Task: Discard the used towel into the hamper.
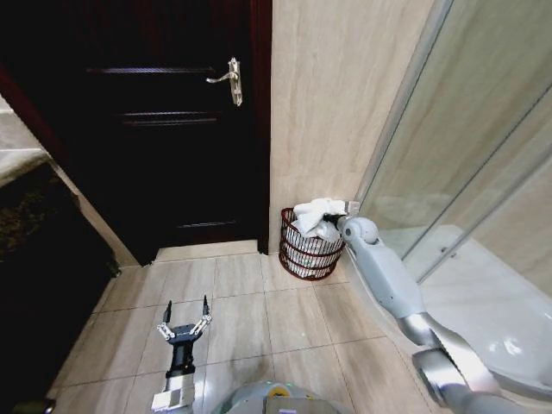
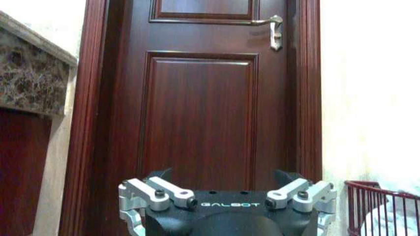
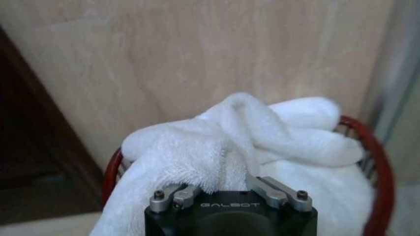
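Note:
The hamper [image 1: 302, 255], a small reddish-brown slatted basket, stands on the floor against the beige wall, between the door and the shower glass. A white towel [image 1: 315, 211] is heaped over its top and spills past the rim. My right gripper [image 1: 333, 228] is right at the hamper's top. In the right wrist view this gripper [image 3: 223, 172] is shut on the towel [image 3: 262, 132], whose folds hide the fingertips, with the hamper rim [image 3: 377, 162] behind. My left gripper [image 1: 185, 316] hangs open low over the floor tiles, well left of the hamper [image 2: 380, 206].
A dark wooden door [image 1: 172, 121] with a metal handle [image 1: 231, 80] is shut behind the tiled floor. A stone counter [image 1: 21, 159] stands at the left. The shower's glass panel [image 1: 466, 147] and white tray [image 1: 500, 302] run along the right, close to my right arm.

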Robot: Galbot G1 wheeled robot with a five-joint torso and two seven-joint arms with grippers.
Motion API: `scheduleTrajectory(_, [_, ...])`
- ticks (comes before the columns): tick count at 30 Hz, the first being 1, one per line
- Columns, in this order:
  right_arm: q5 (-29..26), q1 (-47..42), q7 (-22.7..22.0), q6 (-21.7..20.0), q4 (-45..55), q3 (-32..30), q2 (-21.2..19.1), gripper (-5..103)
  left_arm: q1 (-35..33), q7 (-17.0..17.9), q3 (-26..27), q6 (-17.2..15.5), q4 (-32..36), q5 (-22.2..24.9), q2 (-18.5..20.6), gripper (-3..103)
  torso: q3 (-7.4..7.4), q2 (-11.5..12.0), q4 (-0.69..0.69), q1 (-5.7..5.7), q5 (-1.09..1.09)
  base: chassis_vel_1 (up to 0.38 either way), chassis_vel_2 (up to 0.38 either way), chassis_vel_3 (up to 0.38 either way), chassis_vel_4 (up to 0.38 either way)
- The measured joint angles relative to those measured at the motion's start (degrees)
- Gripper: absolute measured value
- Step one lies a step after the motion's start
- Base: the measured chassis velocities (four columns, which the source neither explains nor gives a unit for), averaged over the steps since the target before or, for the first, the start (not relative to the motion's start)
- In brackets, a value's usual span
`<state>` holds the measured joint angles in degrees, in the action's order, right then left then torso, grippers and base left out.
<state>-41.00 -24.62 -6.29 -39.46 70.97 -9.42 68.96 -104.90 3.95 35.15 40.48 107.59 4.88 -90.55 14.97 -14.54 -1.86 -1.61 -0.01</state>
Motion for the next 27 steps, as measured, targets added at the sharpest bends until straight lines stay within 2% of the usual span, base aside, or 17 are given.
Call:
scheduleTrajectory(3, [3.35,2.94,6.76,-1.78,-4.34,1.48,-0.14,8,0.53,-0.04,-0.17,-0.30,-0.07,-0.19,-0.44,100,0.03,-0.03,0.00,-0.02,0.02,0.000,0.000,0.000,0.000])
scheduleTrajectory(4, [3.35,2.94,6.76,-1.78,-4.34,1.48,-0.14,8,0.53,-0.04,-0.17,-0.30,-0.07,-0.19,-0.44,100,0.03,-0.03,0.00,-0.02,0.02,0.000,0.000,0.000,0.000])
scheduleTrajectory(7, [6.34,6.26,12.05,-2.65,-9.19,4.04,-0.43,8,0.81,-0.03,-0.14,-1.08,-0.05,-0.28,-0.48,100,0.05,-0.06,-0.01,-0.03,0.01,0.000,0.000,0.000,0.000])
scheduleTrajectory(8, [6.34,6.26,12.05,-2.65,-9.19,4.04,-0.43,8,0.81,-0.03,-0.14,-1.08,-0.05,-0.28,-0.48,100,0.05,-0.06,-0.01,-0.03,0.01,0.000,0.000,0.000,0.000])
scheduleTrajectory(10, [8.87,8.30,16.56,-2.66,-13.12,4.99,-0.22,8,0.91,-0.01,-0.01,-1.42,-0.14,-0.29,-0.51,100,0.07,-0.09,0.00,-0.04,0.02,0.000,0.000,0.000,0.000])
scheduleTrajectory(11, [8.87,8.30,16.56,-2.66,-13.12,4.99,-0.22,8,0.91,-0.01,-0.01,-1.42,-0.14,-0.29,-0.51,100,0.07,-0.09,0.00,-0.04,0.02,0.000,0.000,0.000,0.000])
scheduleTrajectory(13, [11.22,9.46,19.89,-2.66,-16.30,5.32,0.48,8,1.03,0.02,0.03,-1.47,-0.75,-0.28,-0.71,100,0.07,-0.10,0.00,-0.04,0.01,0.000,0.000,0.000,0.000])
scheduleTrajectory(21, [16.95,11.52,24.11,-1.91,-24.26,3.42,3.68,8,1.28,0.15,0.00,-1.47,-1.59,-0.40,-1.35,100,0.10,-0.14,-0.01,-0.05,0.01,0.000,0.000,0.000,0.000])
scheduleTrajectory(26, [17.98,11.27,24.29,-1.51,-24.59,2.67,4.02,6,1.27,0.18,0.02,-1.52,-1.58,-0.46,-1.44,100,0.11,-0.15,-0.01,-0.06,0.01,0.000,0.000,0.000,0.000])
scheduleTrajectory(27, [17.85,10.77,23.60,-0.39,-23.81,2.53,3.87,10,1.27,0.18,0.02,-1.57,-1.56,-0.48,-1.43,100,0.11,-0.15,-0.01,-0.06,0.02,0.000,0.000,0.000,0.000])
